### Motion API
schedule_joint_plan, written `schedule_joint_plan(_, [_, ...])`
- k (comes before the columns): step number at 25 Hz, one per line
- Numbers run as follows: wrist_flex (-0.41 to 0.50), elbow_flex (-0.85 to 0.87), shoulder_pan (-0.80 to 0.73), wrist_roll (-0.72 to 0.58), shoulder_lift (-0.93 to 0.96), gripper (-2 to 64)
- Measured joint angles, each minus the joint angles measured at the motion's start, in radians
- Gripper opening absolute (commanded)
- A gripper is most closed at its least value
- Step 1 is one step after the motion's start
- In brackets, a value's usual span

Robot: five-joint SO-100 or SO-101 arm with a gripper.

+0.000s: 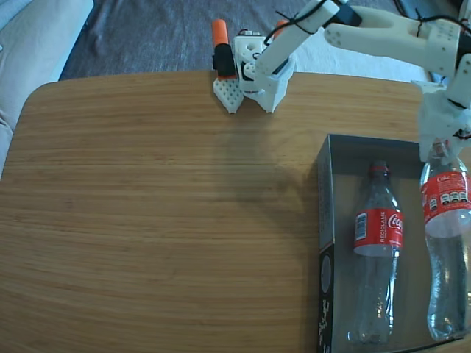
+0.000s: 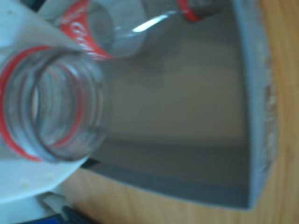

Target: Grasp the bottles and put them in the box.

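In wrist view, jaws (image 2: pixel 51 116) grip uncapped bottle (image 2: pixel 56 112) neck; box (image 1: pixel 340 243) print fixed-view only.

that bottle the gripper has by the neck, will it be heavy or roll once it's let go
Probably light: the held bottle looks clear and empty, with no cap on its open mouth. Its round body may roll toward the other bottle, though the box walls should stop it. Thin plastic likely dents under a squeeze.
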Motion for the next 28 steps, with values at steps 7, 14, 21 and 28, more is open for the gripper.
schedule_joint_plan(7, [-0.048,0.000,-0.025,0.000,-0.080,-0.4])
schedule_joint_plan(14, [-0.051,-0.092,-0.023,-0.002,-0.178,-0.4])
schedule_joint_plan(21, [-0.044,-0.161,-0.023,0.000,-0.250,-0.4])
schedule_joint_plan(28, [-0.044,-0.169,-0.023,0.000,-0.262,0.2])
